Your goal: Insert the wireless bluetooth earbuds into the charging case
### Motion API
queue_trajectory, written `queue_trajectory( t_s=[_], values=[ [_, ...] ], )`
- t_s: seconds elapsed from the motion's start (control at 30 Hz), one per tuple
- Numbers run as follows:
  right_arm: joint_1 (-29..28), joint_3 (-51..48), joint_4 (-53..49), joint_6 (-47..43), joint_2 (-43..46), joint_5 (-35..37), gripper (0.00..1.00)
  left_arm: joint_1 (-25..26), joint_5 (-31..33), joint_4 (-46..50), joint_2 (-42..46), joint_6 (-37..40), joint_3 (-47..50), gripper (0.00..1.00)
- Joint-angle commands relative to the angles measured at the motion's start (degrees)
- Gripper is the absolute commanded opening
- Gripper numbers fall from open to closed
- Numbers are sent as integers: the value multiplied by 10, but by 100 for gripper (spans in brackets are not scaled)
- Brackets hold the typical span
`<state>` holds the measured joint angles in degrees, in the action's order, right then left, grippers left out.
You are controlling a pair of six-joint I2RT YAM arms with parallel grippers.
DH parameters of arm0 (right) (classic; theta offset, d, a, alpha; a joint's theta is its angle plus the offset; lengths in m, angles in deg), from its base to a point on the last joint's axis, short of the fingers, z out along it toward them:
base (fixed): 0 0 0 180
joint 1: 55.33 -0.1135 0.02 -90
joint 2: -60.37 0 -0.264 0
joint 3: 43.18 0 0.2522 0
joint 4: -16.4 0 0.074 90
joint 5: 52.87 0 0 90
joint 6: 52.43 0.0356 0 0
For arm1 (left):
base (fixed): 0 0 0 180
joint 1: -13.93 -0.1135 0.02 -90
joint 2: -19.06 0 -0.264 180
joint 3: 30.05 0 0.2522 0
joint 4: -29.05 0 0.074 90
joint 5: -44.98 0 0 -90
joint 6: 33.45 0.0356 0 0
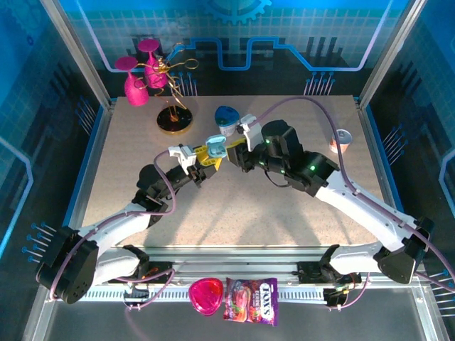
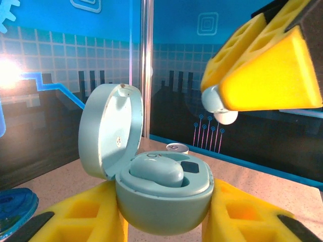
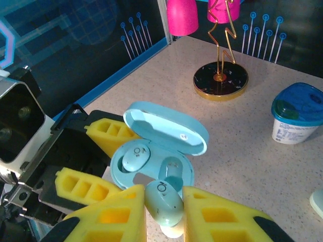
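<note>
Currently, nearest the arm bases: a candy bag (image 1: 250, 300) and a pink heart-shaped item (image 1: 205, 295) lie side by side on the front rail, off the table (image 1: 234, 213).

Mid-table, the two grippers meet tip to tip.
- The left gripper (image 2: 164, 201) is clamped on the lower body of the pale-blue case (image 3: 166, 128), one yellow finger on each side. The case is upright with its lid swung open.
- One earbud (image 3: 135, 159) is seated in a well inside the case. The well beside it looks free.
- The right gripper (image 3: 165, 202) is closed down to a narrow gap, pinching a second earbud (image 3: 162, 194) between its yellow fingertips.
- The second earbud is apart from the case. The left wrist view shows it up and off to one side of the open well. The right wrist view shows it by the case's front rim.

Further back:
- A blue-lidded cup (image 1: 227, 119) stands just behind the grippers.
- A gold stand (image 1: 174, 122) is to the left of the cup, with pink glasses (image 1: 135, 82) hanging from it near the far left corner.
- A small can (image 1: 344, 139) sits well apart, by the right edge.
</note>
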<state>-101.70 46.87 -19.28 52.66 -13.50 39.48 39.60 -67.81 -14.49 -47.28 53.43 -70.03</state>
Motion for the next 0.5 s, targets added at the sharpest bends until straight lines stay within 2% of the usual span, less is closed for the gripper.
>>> queue_trajectory(
  t_s=[0.0,0.47],
  values=[
    [-6,24,24,-8,-18,-21,21,3,-13,-30,1,-11,-15,32],
    [-6,21,41,-3,-42,-22,21,3,-16,-36,12,-22,-10,32]
  ],
)
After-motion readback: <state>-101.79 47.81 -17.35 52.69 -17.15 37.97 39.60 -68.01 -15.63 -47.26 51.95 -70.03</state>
